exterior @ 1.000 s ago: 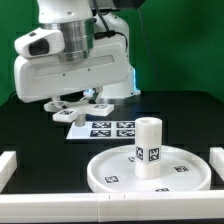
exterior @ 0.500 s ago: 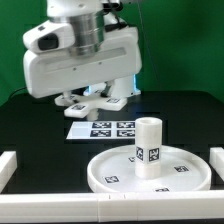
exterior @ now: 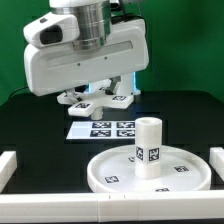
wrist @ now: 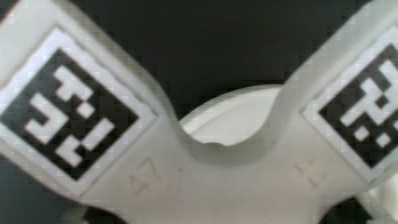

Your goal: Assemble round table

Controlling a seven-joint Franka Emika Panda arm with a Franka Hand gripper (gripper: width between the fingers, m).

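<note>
Over the last second the gripper [exterior: 98, 90] has swung from the far left of the worktop, as the exterior view shows it, toward the middle of the far edge, and the foot [exterior: 88, 103] has gone with it. The foot now hangs under the hand, over the far edge of the marker board [exterior: 105, 128] and apparently clear of it. The jaws themselves are partly hidden behind the hand and the part. But the foot has kept its place beneath them through the whole move, so I judge them closed about halfway on it. In the wrist view two tagged arms of the foot [wrist: 214, 150] fork wide around its hub and fill the picture, which fits a part held close up under the camera. The disc [exterior: 100, 172] has not stirred. It lies flat by the near edge, toward the corner on the exterior view's right, with the leg [exterior: 148, 148] upright at its middle. So the pick of the foot looks done and the carry is under way. What seems left is to bring the foot across the worktop, well apart from it for now, centre its hub over the leg's top and seat it. Any tilt in the held foot would matter then.
</note>
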